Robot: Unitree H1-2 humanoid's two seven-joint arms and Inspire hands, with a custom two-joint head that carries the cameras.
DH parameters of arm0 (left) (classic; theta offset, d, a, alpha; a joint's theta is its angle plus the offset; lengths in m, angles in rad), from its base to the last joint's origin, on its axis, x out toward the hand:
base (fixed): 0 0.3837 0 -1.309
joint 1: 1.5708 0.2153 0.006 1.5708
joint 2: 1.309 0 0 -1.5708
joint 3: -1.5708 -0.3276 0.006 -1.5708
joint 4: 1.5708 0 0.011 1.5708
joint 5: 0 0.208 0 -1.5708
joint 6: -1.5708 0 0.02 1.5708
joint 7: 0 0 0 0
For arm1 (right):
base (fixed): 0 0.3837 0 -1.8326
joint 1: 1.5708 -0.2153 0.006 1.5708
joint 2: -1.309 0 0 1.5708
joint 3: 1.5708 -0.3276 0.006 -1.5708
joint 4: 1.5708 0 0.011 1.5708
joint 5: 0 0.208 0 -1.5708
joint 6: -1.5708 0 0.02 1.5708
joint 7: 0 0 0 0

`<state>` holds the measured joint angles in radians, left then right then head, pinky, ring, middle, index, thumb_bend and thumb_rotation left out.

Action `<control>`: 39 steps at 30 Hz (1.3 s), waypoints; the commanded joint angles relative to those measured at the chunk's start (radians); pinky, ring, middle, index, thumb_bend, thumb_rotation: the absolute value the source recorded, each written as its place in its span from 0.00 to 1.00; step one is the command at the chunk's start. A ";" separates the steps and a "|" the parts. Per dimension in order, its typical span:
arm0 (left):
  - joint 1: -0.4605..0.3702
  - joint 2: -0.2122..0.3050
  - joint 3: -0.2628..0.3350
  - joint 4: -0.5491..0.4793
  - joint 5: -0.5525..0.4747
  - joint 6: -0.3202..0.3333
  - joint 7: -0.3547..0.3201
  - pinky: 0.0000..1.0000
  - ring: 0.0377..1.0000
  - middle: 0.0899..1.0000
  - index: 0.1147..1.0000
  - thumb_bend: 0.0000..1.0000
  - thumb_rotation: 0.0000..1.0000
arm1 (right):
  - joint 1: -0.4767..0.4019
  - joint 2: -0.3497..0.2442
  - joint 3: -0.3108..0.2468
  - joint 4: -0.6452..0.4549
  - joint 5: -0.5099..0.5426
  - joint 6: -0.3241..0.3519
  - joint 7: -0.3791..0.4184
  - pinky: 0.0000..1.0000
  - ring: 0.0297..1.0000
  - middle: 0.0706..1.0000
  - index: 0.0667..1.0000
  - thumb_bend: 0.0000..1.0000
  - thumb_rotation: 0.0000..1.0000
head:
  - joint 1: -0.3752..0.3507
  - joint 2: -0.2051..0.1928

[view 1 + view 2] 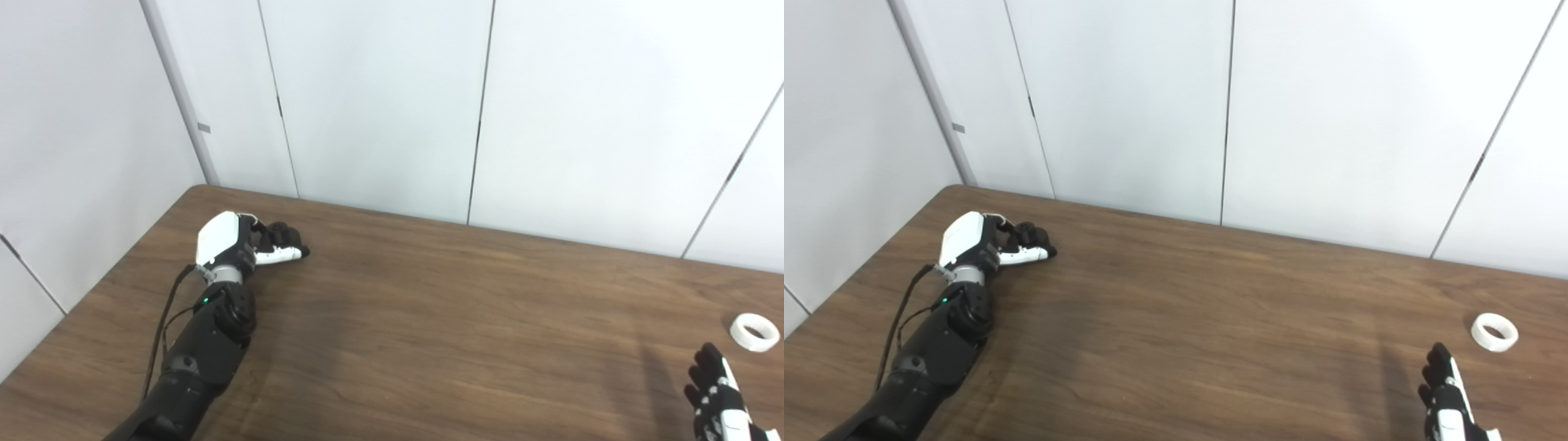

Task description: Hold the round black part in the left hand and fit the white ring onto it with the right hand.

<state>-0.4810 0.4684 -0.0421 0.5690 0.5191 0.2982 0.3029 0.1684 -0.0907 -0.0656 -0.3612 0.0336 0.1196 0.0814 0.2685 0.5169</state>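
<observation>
A dark wood-grain table (429,318) stands against plain white wall panels (380,104), its far left corner tucked into the room's corner. Near that corner the left hand (245,242) rests low, fingers curled around something dark, probably the black part (283,233); its shape cannot be made out. The white ring (754,332) lies flat, hole up, near the right edge. Just nearer, the right hand (716,398) hovers with fingers straight and empty.
</observation>
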 commanded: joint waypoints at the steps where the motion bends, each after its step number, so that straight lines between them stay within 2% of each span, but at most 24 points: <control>1: -0.026 0.031 0.004 -0.049 0.021 -0.021 0.037 1.00 0.85 0.72 0.42 0.52 0.05 | 0.039 -0.005 -0.001 -0.035 0.009 -0.016 0.000 1.00 1.00 1.00 1.00 0.43 1.00 | -0.002 0.001; 6: 0.008 0.033 -0.012 -0.157 0.045 0.001 0.014 1.00 0.84 0.72 0.42 0.52 0.05 | 0.035 0.000 0.004 -0.037 -0.004 -0.012 -0.006 1.00 1.00 1.00 1.00 0.41 1.00 | -0.009 0.002; 9: 0.051 0.024 -0.019 -0.273 0.052 -0.007 -0.008 1.00 0.85 0.72 0.42 0.52 0.05 | 0.033 0.005 0.005 -0.038 -0.011 -0.008 -0.012 1.00 1.00 1.00 1.00 0.40 1.00 | -0.014 0.003; 14: 0.115 0.003 -0.039 -0.456 0.075 0.023 -0.074 1.00 0.87 0.73 0.42 0.52 0.05 | 0.028 0.012 0.012 -0.039 -0.018 -0.003 -0.019 1.00 1.00 1.00 1.00 0.42 1.00 | -0.027 0.004; 17: 0.141 -0.008 -0.050 -0.524 0.093 0.026 -0.100 1.00 0.87 0.73 0.42 0.52 0.05 | 0.026 0.013 0.017 -0.038 -0.028 -0.002 -0.024 1.00 1.00 1.00 1.00 0.42 1.00 | -0.034 0.006; 24: 0.224 -0.063 -0.109 -0.744 0.162 0.046 -0.191 1.00 0.86 0.75 0.42 0.52 0.05 | 0.019 0.017 0.026 -0.030 -0.035 -0.013 -0.032 1.00 1.00 0.99 1.00 0.38 1.00 | -0.068 0.019; 29: 0.274 -0.093 -0.178 -0.828 0.237 -0.005 -0.230 1.00 0.86 0.75 0.42 0.52 0.05 | 0.014 0.011 0.032 -0.013 -0.048 -0.027 -0.033 1.00 1.00 0.99 1.00 0.37 1.00 | -0.112 0.029; 34: 0.330 -0.134 -0.266 -0.865 0.337 -0.070 -0.227 1.00 0.84 0.73 0.42 0.52 0.05 | 0.013 0.010 0.029 0.014 -0.061 -0.060 -0.044 1.00 1.00 0.97 0.99 0.39 1.00 | -0.123 0.034; 39: 0.382 -0.177 -0.339 -0.865 0.350 -0.180 -0.232 1.00 0.84 0.73 0.42 0.52 0.05 | 0.014 0.009 0.028 0.036 -0.065 -0.083 -0.046 1.00 0.99 0.96 0.98 0.42 1.00 | -0.140 0.043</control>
<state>-0.0828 0.2864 -0.3785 -0.2576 0.8454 0.1630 0.0558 0.1637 -0.0863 -0.0376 -0.3132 -0.0317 0.0822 0.0435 0.1274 0.5599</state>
